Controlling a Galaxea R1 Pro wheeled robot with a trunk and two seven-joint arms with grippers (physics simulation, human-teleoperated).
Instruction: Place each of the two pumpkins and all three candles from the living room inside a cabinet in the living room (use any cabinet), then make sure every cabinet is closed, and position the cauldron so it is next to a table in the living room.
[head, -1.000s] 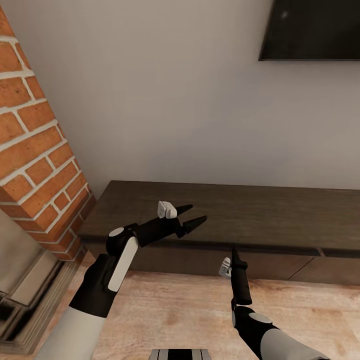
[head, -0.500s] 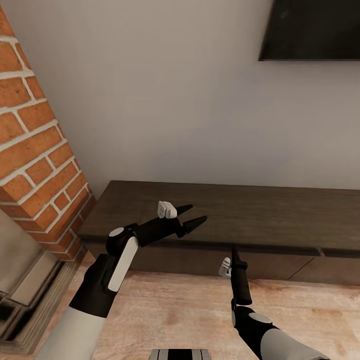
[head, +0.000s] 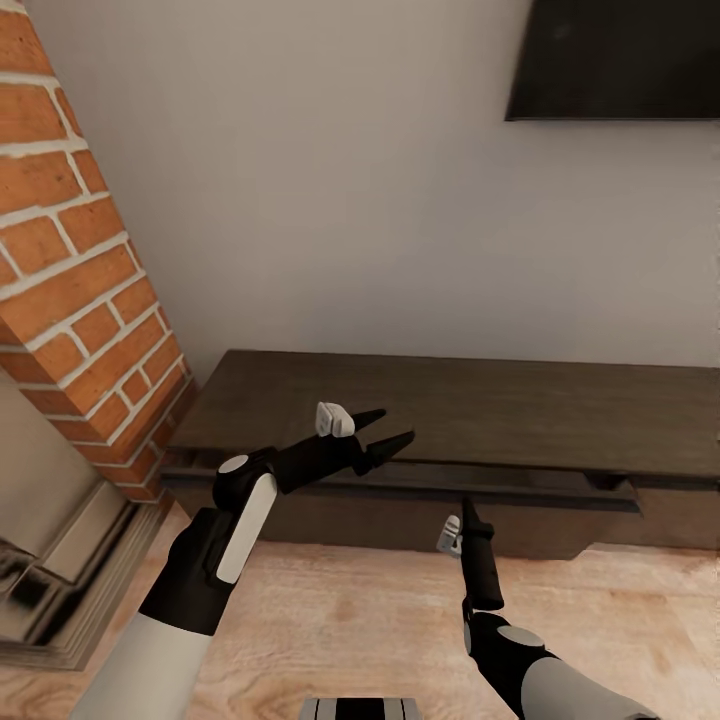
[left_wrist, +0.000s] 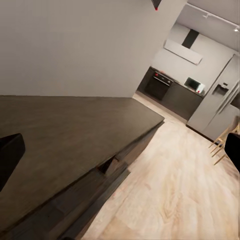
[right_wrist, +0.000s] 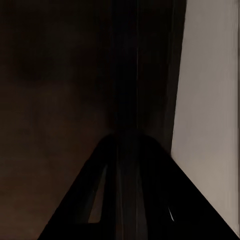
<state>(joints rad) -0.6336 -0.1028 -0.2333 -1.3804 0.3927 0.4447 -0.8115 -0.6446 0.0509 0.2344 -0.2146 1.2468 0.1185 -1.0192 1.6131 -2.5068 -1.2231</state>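
1. Head view: the long low dark-brown wooden cabinet (head: 480, 410) runs across the middle of the frame against the pale wall, its top bare. One drawer front (head: 400, 478) stands slightly proud of the row, a thin dark gap above it; what lies inside is hidden.
2. Same view, left side: the red brick fireplace column (head: 80, 300) meets the cabinet's left end. Upper right, the black wall TV (head: 615, 60). Light wood floor (head: 350, 620) lies open along the bottom.
3. The left gripper (head: 390, 428) hovers over the cabinet's front edge, fingers spread apart, nothing between them. The right gripper (head: 467, 512) points up at the drawer front, lower centre, fingers closed on its top edge.
4. Left wrist view: the cabinet top (left_wrist: 65, 130) fills the lower left, its far corner at centre; beyond, bare floor leads to a dark kitchen (left_wrist: 172, 90) at upper right.
5. Right wrist view: dark cabinet wood (right_wrist: 60, 75) close up, the closed finger pair (right_wrist: 135, 190) at lower centre, pale wall at the right edge.
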